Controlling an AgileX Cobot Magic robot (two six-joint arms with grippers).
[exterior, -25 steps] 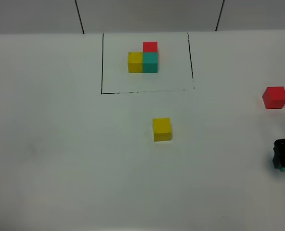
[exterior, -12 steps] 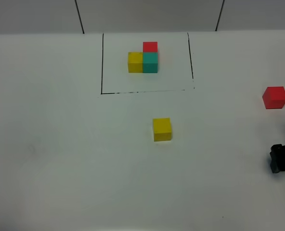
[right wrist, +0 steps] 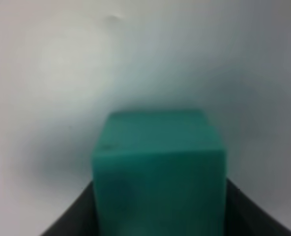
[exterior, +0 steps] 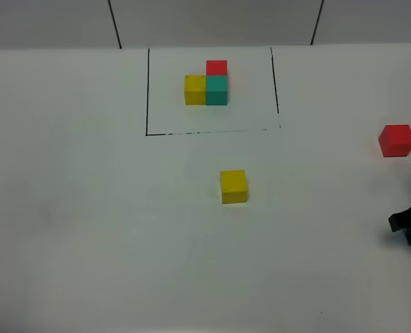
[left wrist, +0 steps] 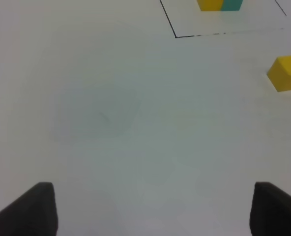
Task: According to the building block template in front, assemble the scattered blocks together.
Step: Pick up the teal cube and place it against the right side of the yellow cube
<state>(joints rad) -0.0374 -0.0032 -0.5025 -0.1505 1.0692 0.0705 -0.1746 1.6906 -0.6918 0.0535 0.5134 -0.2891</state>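
1. Where a thin black outline (exterior: 147, 90) is drawn at the far middle of the table (exterior: 73, 222), the template (exterior: 207, 87) is seen inside it. Yellow and teal blocks are set side by side and touching, and a red one is set touching behind the teal.
2. The yellow cube (exterior: 234, 186) is found alone near the middle of the table, on the near side of the outline and apart from it.
3. The red cube (exterior: 396, 140) is placed near the table's right edge, well apart from the yellow cube.
4. The teal cube (right wrist: 158, 167) is shown in the right wrist view between the two dark fingers (right wrist: 72, 221) of the right gripper (right wrist: 159, 216). The jaws are closed against its two sides, so the cube is gripped.
5. From the high camera, the right gripper is seen only as a dark shape at the right edge, on the near side of the red cube. Whether the teal cube is lifted off the table cannot be told.
6. The left gripper (left wrist: 150, 211) is held wide open over bare table, and nothing is held between its fingers (left wrist: 27, 211). In its wrist view, the yellow cube and a corner of the outline are seen well ahead of it.
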